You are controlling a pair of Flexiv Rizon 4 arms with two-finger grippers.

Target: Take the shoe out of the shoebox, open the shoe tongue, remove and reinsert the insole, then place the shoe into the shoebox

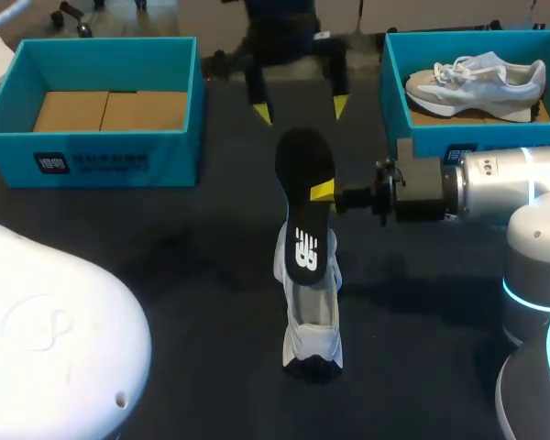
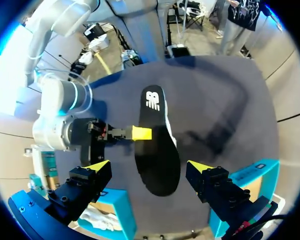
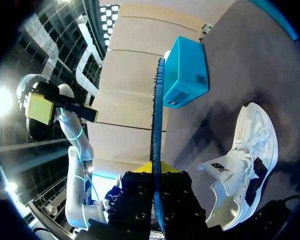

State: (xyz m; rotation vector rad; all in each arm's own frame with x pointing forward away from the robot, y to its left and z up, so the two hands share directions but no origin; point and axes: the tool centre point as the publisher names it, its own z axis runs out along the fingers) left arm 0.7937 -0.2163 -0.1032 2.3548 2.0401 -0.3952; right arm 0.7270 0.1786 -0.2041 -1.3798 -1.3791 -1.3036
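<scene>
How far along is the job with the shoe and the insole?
Done: the shoe sits out on the table, and the insole is out of it. In hand: the right hand is shut on the insole, held over the shoe; the left hand is open and empty. Left: slide the insole back in, then put the shoe into a box.

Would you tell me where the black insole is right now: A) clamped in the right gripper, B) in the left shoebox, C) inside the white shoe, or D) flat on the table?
A: the right gripper is shut on the black insole above the white shoe.
</scene>
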